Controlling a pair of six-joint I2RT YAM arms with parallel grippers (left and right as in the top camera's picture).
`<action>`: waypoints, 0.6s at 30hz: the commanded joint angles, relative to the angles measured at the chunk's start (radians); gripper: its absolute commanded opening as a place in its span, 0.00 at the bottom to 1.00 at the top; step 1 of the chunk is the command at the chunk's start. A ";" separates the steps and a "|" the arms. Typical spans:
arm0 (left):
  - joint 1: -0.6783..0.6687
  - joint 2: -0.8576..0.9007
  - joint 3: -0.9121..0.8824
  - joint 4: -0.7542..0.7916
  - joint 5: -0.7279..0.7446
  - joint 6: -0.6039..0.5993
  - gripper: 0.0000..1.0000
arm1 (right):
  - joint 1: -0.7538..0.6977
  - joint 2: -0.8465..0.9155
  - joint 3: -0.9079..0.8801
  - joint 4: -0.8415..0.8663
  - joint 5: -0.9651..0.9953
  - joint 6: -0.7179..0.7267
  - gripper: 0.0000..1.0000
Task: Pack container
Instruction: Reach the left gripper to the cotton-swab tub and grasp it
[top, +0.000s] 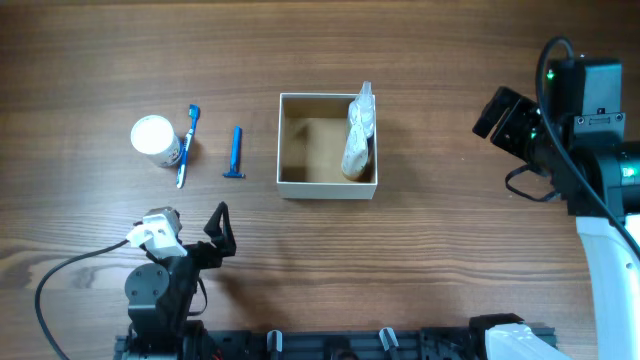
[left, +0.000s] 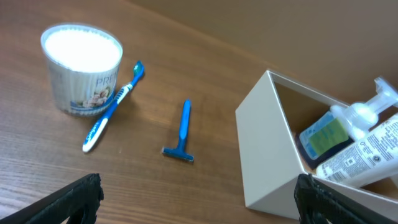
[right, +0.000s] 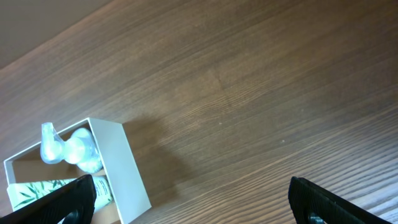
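The container (top: 285, 150), a white square box with a tan inside, sits mid-table; it also shows in the left wrist view (left: 267, 155) and the right wrist view (right: 121, 168). A pump bottle (top: 358, 135) and a tube (left: 367, 155) lie in its right side. Left of it lie a blue razor (top: 235, 153), a blue-white toothbrush (top: 188, 145) and a round white tub (top: 155, 139). My left gripper (top: 200, 240) is open and empty near the front edge, below the razor. My right gripper (top: 505, 115) is open and empty, right of the box.
A black cable (top: 60, 290) runs from the left arm along the front left. The right arm's forearm is at the right edge.
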 joint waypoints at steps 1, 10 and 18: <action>0.006 0.095 0.181 -0.077 -0.094 0.005 0.99 | -0.003 0.014 0.005 0.000 0.003 0.016 1.00; 0.069 1.049 0.860 -0.254 -0.276 0.006 1.00 | -0.003 0.014 0.005 0.000 0.003 0.016 1.00; 0.139 1.441 0.973 -0.156 -0.232 0.036 1.00 | -0.003 0.014 0.005 0.000 0.003 0.016 1.00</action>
